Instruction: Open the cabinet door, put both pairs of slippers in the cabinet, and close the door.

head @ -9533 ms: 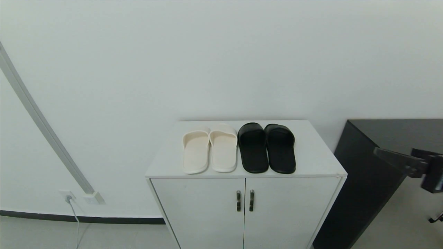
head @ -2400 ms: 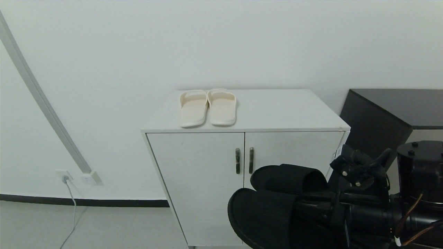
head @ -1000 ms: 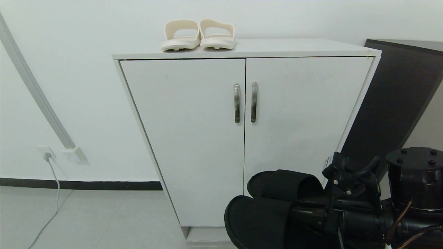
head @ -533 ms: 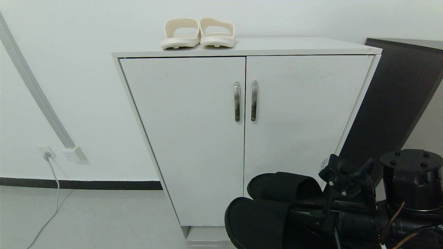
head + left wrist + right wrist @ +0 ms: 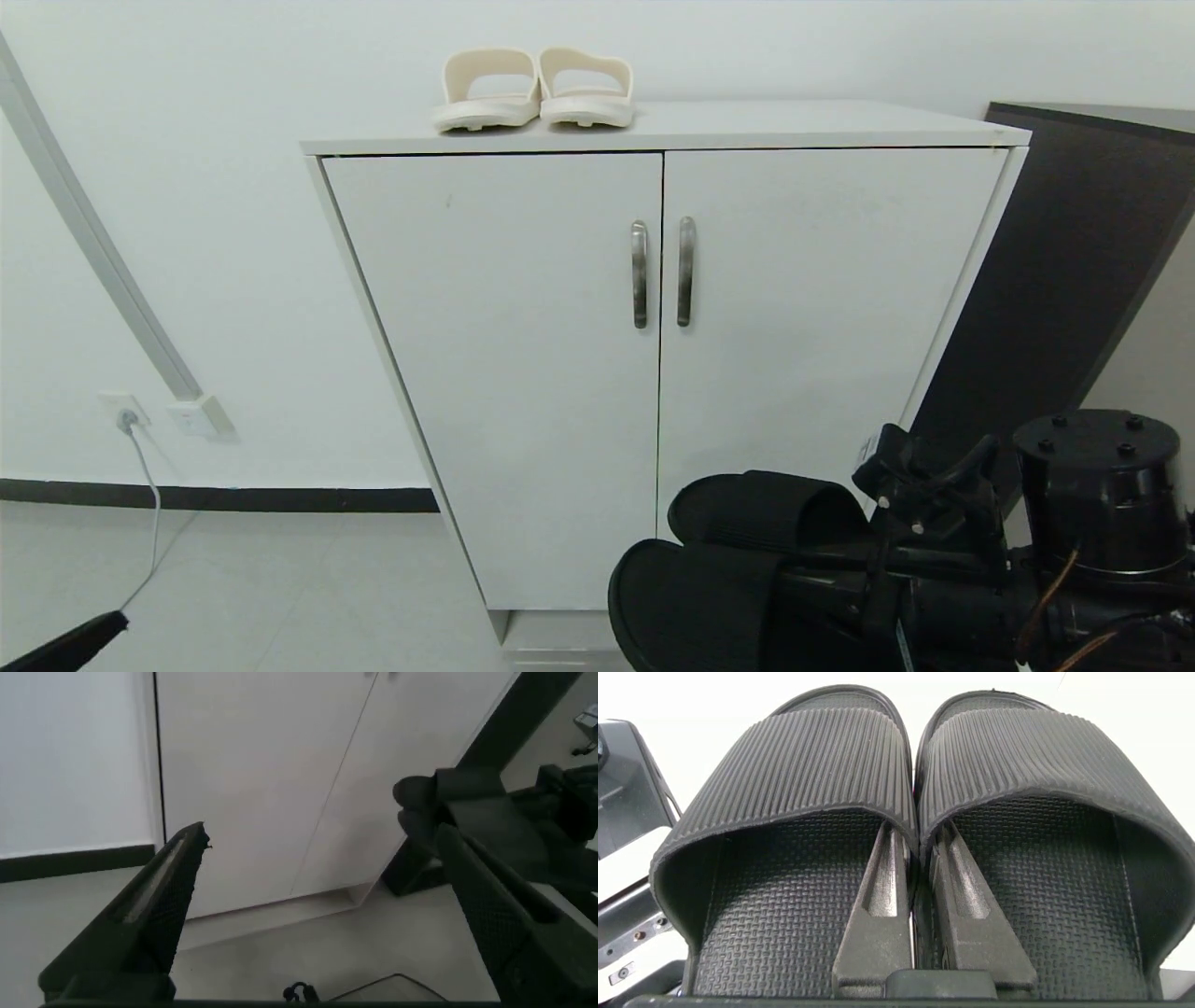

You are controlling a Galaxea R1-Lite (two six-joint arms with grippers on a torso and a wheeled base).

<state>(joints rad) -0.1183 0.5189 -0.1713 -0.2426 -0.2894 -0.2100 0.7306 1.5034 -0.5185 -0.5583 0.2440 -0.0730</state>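
The cabinet (image 5: pixel 523 373) stands with both doors shut. The right arm lies low and level before the right door. Its right claw (image 5: pixel 918 859) grasps the black slippers (image 5: pixel 700 597). The right wrist view shows one finger under each strap, clamping the adjoining side walls together. The cream slippers (image 5: pixel 583 112) rest on the cabinet top, left of centre. The left claw (image 5: pixel 318 840) hangs near the floor, released, with its fingers spread wide in the left wrist view.

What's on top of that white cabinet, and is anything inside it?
A pair of cream slippers stands on the cabinet top, toward its left side. Both doors are shut, so the inside is hidden.
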